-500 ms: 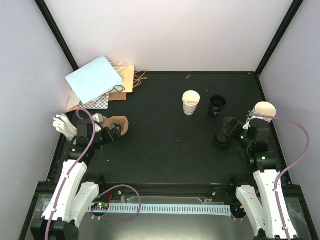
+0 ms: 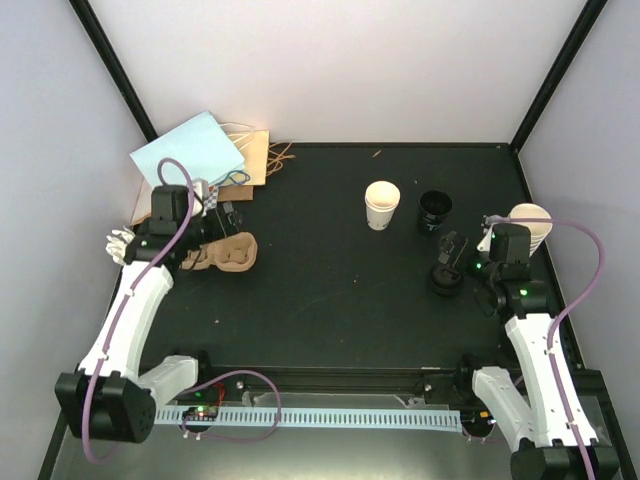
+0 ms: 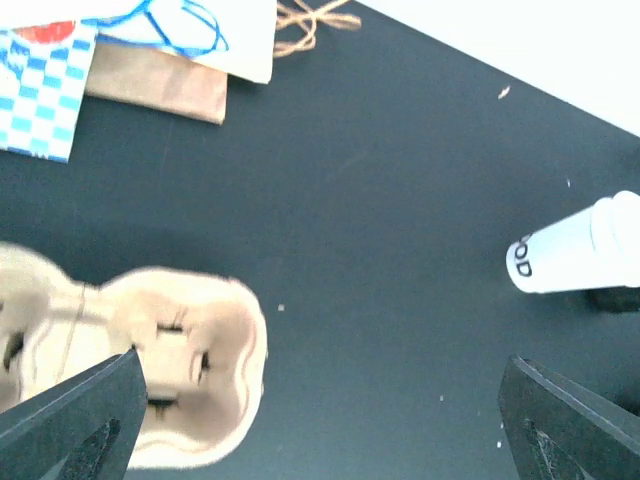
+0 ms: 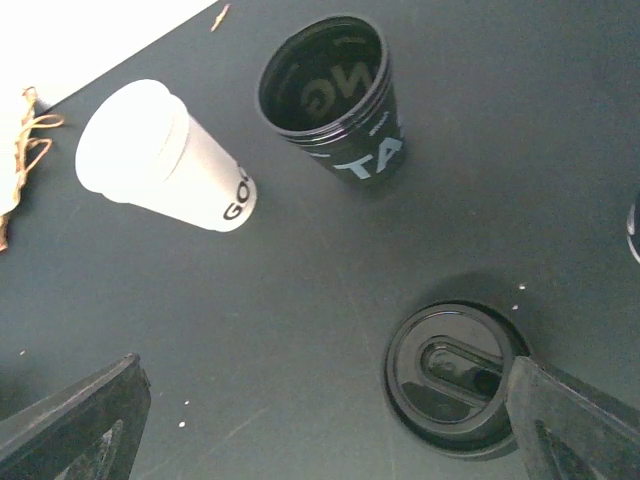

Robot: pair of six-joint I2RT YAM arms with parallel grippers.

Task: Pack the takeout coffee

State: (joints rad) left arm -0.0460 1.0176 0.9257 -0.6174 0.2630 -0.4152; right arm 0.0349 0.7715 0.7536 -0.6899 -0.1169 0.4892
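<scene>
Both spread wide, empty: left end effector (image 2: pixel 224 218) now higher, over cup carrier (image 2: pixel 228 252); right end effector (image 2: pixel 447 257) above black lid (image 4: pixel 455 375).

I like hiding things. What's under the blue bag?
A brown paper bag and a blue-checked one poke out from under the blue bag. Anything else beneath it is covered, so it cannot be seen.
</scene>
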